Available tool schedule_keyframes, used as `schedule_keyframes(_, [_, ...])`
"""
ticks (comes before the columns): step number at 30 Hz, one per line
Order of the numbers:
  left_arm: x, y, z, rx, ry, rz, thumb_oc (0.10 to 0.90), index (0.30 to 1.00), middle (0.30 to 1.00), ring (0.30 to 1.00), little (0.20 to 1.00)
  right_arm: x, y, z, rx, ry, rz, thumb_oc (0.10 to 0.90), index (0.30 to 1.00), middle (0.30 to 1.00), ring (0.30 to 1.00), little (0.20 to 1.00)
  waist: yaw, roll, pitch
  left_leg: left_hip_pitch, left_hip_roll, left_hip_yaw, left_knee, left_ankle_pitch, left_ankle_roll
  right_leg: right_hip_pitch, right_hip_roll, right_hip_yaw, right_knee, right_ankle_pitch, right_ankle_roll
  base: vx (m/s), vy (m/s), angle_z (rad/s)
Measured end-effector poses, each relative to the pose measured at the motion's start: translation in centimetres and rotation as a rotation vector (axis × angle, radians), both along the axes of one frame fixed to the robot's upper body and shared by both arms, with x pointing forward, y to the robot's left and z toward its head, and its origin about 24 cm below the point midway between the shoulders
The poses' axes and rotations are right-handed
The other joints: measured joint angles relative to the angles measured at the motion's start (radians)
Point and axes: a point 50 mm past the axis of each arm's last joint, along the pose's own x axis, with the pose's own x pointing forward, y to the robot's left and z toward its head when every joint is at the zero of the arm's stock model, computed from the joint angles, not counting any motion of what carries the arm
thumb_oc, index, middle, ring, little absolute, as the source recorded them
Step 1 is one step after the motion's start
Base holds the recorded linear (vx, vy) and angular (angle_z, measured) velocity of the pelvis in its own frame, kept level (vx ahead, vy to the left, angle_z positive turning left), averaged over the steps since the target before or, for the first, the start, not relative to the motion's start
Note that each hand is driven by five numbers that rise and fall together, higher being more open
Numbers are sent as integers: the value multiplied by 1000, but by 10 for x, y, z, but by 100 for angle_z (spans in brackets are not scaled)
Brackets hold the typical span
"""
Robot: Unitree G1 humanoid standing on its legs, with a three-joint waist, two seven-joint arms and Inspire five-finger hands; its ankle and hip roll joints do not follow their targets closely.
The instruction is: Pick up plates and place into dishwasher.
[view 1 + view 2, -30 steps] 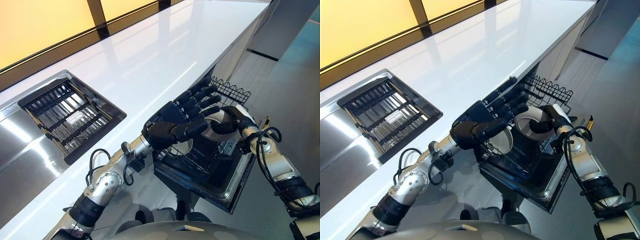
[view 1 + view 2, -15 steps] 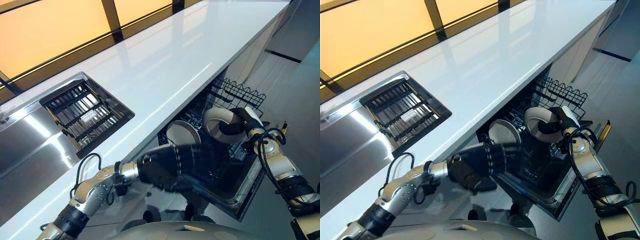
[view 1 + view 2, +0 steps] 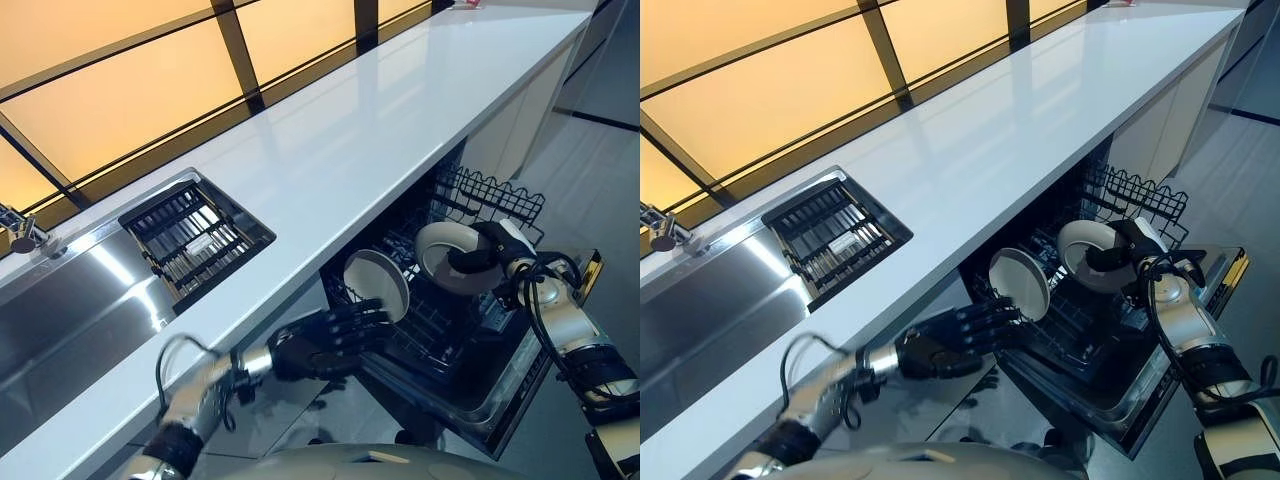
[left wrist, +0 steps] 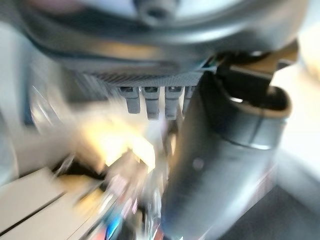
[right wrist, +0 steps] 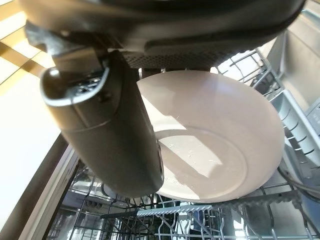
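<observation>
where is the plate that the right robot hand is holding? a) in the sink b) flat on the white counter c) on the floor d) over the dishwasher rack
d: the right robot hand pinches the plate over the open dishwasher rack, thumb across its face, near a second plate already standing in the rack.

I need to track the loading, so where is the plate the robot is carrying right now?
The plate is pinched in the right robot hand, over the dishwasher rack, right of another plate standing there.
</observation>
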Motion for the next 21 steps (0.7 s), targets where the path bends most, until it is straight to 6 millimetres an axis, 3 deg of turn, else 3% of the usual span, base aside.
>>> schedule_keyframes(1, [-18,19,-14,140,85,38,800,900,900,900,900,2,1,1,14,1,-5,100,300,300,300,200,-1,-16,11,0,4,-8,2,9,-2,-1,3,-11,0,6,-11,-7,-33,3])
schedule_keyframes(3, [-55,52,-25,349,182,66,800,900,900,900,900,5,-3,2,22,12,-37,100,300,300,300,200,6,-48,32,-5,4,-22,4,16,-7,-2,3,-21,0,4,-15,-6,-36,20])
schedule_keyframes(6, [-55,68,-15,471,79,107,800,900,900,900,900,2,-10,-5,15,39,-92,100,300,300,300,200,46,-84,55,-16,-13,-47,4,24,1,1,-7,-39,2,4,-16,-5,-30,30])
schedule_keyframes(10, [-30,64,8,506,-132,122,800,900,900,900,900,1,-10,-10,21,40,-112,100,300,300,300,200,77,-94,66,-18,-32,-67,4,21,19,11,-30,-41,0,1,-11,-28,-33,21])
schedule_keyframes(13, [-15,45,27,462,-262,41,800,900,900,900,900,0,-10,-11,20,28,-122,100,300,300,300,200,78,-103,71,-26,-41,-78,4,25,27,10,-37,-41,5,3,-10,3,-26,12])
schedule_keyframes(18, [-7,34,34,471,-325,37,800,900,900,900,900,0,-8,-15,33,26,-120,100,300,300,300,200,73,-106,74,-25,-37,-88,4,27,23,14,-32,-48,4,3,-11,3,-13,3])
schedule_keyframes(21, [-6,33,32,620,-384,2,800,900,900,900,900,-1,-11,-18,35,39,-131,100,300,300,300,200,74,-106,74,-25,-36,-91,3,30,18,17,-31,-52,0,0,-6,-17,12,5])
